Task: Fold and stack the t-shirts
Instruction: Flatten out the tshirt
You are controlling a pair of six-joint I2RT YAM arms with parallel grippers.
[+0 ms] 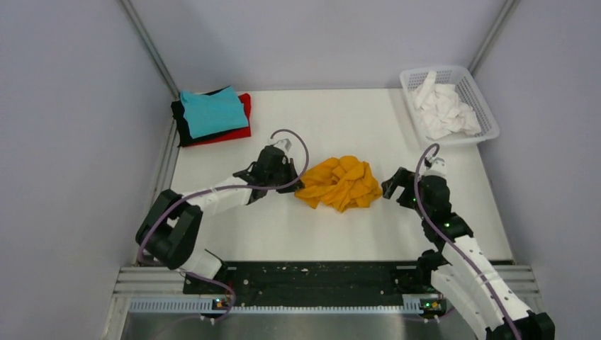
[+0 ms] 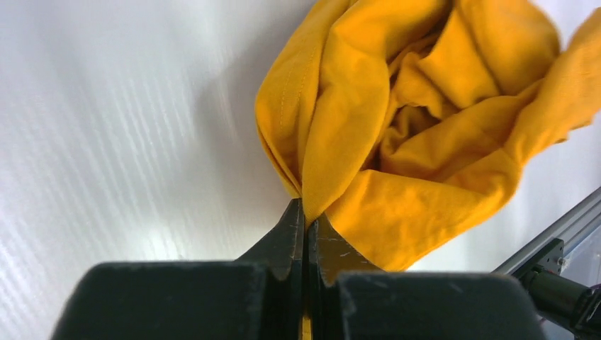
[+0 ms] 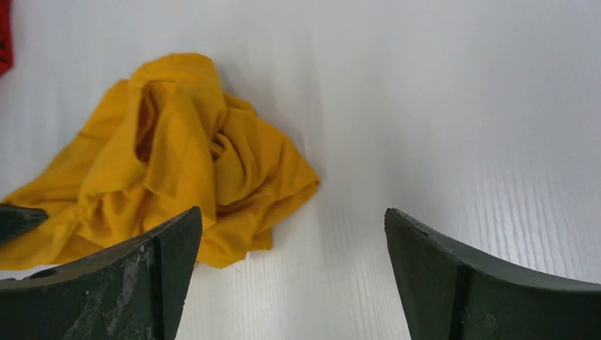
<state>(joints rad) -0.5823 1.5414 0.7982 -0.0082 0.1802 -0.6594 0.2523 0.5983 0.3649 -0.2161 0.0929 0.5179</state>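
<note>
From above, the crumpled mustard-orange t-shirt (image 1: 340,184) lies mid-table between the left gripper (image 1: 294,183) and the right gripper (image 1: 390,188). The teal t-shirt (image 1: 212,112) sits stacked in the far-left corner.

Only the left wrist view shows its jaws pinched tight on a shirt fold.

In the right wrist view, the jaws are spread wide and empty, with bare table (image 3: 461,106) to the right.

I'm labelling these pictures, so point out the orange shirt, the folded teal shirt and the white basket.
orange shirt (image 1: 340,184): overhead view, middle of the crumpled heap.
teal shirt (image 1: 212,112): overhead view, centre of its folded top face.
white basket (image 1: 484,106): overhead view, lattice wall on its right side.
</note>
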